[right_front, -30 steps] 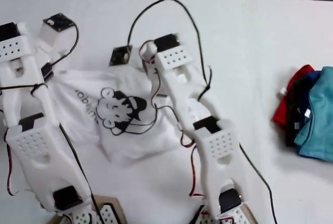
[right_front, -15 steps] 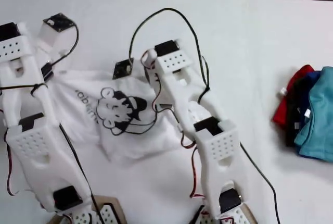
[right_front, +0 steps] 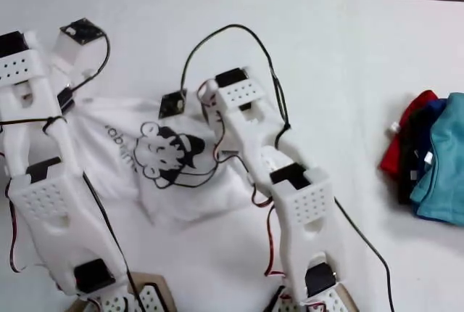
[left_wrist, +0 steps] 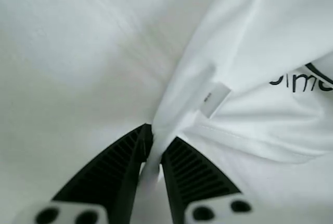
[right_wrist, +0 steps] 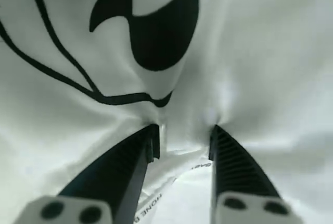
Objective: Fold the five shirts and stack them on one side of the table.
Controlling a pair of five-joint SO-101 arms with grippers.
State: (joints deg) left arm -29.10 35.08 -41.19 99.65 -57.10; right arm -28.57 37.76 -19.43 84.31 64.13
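at the far left, the left arm (right_front: 43, 181) has not shifted over the last second. the left gripper (left_wrist: 152, 148) is clamped shut on a hem of the white shirt (right_front: 167, 159), right beside the sewn-in tag (left_wrist: 213, 98). the shirt lies rumpled between the two arms, cartoon print up, and its outline has barely changed. what did move is the right arm (right_front: 290, 196): its wrist has drawn back toward its base across the shirt's far corner, and the black cable (right_front: 232, 33) looped above it has sunk with it. the right gripper (right_wrist: 182, 140) presses into the fabric with its jaws apart and cloth puckered between them, so we judge this as settling onto a second grip point, not a fold begun. to the right of that arm the table (right_front: 348, 51) is a wide stretch of bare white, good room for spreading or swinging the cloth. at the far right, the pile of coloured shirts (right_front: 428, 156) sits against the edge of the high view, so any sweep that way should stop short.
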